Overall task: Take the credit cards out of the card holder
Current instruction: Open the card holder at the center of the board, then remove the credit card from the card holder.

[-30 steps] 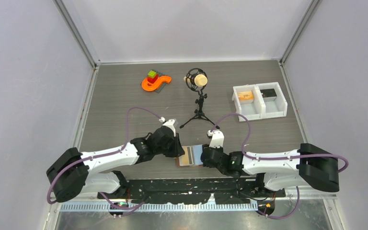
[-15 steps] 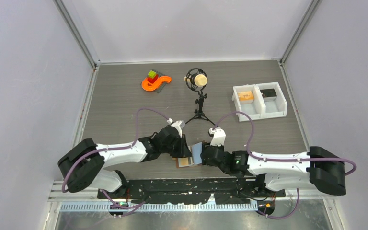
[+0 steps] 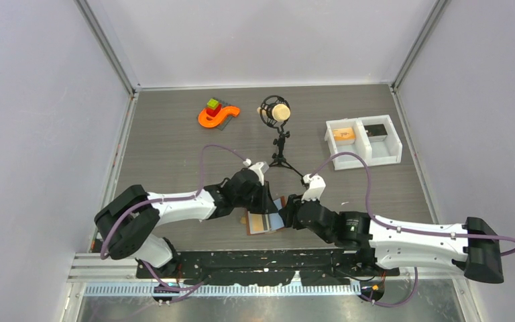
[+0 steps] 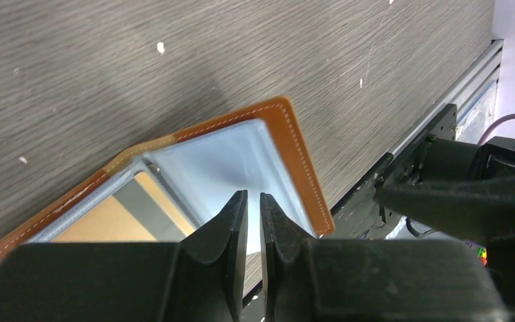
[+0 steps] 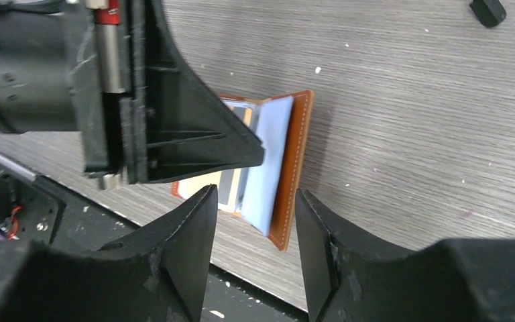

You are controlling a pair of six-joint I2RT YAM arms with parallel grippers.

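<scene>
Two arms have crowded in over the last second! The left arm has swung its elbow forward and pushed further toward 3 o'clock. The right arm has swung outward, with its elbow now far out at 4 o'clock. The card holder (image 3: 263,223) sits at 6 o'clock on the table (image 3: 174,147), close to the near edge. Its flap on the 3 o'clock side, flat a second ago, is now tipped up.

The left gripper (image 4: 253,198) is squeezed down to a thin slit, its tips in front of the pale blue-grey inner leaf. From the right wrist, that leaf lies against the brown cover. A tan card (image 4: 97,225) shows in the pocket beneath. The right gripper (image 5: 256,194) is spread wide and holding nothing, with its fingers straddling the holder's near end. I can't tell whether they touch it.
</scene>
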